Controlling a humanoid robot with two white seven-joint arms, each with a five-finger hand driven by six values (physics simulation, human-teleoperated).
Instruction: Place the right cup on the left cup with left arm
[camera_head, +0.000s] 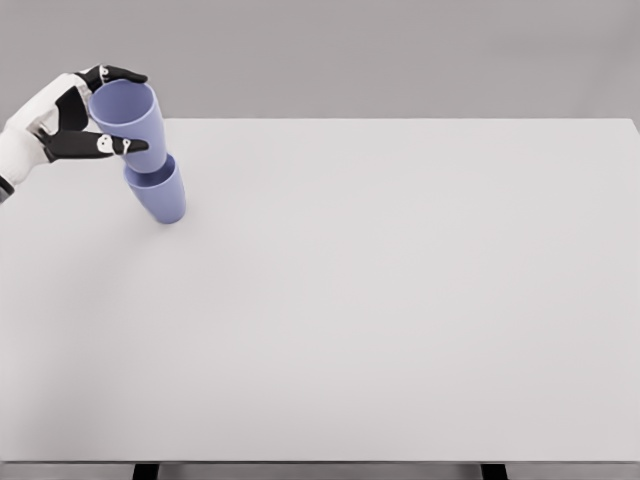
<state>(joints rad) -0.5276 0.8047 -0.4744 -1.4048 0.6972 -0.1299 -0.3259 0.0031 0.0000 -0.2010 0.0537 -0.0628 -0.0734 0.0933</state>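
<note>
Two lilac-blue cups are at the far left of the white table (400, 300). The lower cup (160, 198) stands on the table, leaning slightly. The upper cup (130, 118) sits with its base inside the lower cup's mouth, tilted to the left. My left hand (105, 110) comes in from the left edge and is shut on the upper cup, with black fingers (120, 75) over its rim and the thumb (105, 146) across its side. The right arm does not show.
The table's far edge runs just behind the cups. Its left edge lies close beside my left hand. A grey wall fills the background.
</note>
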